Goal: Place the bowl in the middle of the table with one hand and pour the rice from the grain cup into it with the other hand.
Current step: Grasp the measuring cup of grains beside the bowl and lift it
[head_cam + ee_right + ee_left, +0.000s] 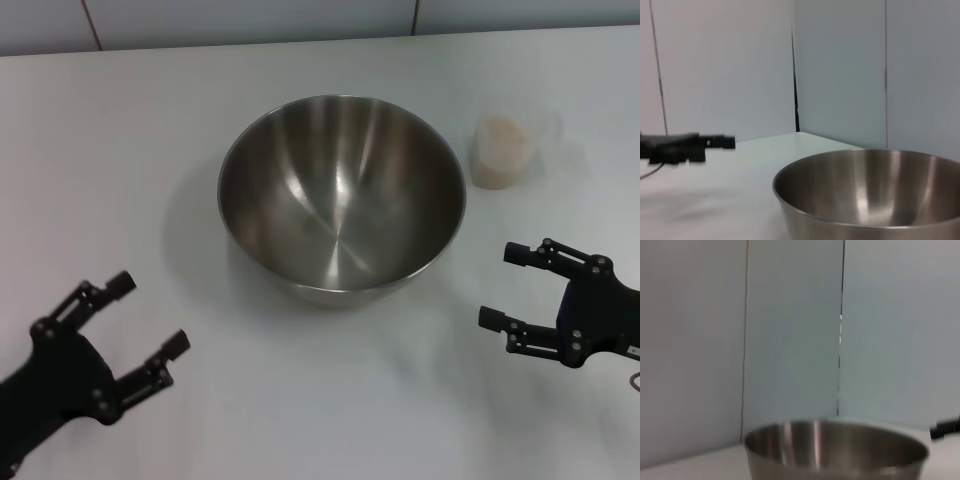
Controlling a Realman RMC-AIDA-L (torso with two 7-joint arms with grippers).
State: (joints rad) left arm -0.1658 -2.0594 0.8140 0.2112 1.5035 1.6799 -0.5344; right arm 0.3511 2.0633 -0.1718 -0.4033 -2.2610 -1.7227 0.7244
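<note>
The steel bowl (342,195) stands upright on the white table (150,130) near its middle, and I see no grains inside it. It also shows in the left wrist view (835,450) and the right wrist view (870,192). The grain cup (500,150) stands upright to the bowl's right, farther back, with rice (497,160) inside. My left gripper (148,315) is open and empty at the front left, apart from the bowl. My right gripper (503,285) is open and empty at the front right, nearer me than the cup. The left gripper shows far off in the right wrist view (685,147).
Pale wall panels (250,20) run along the table's far edge.
</note>
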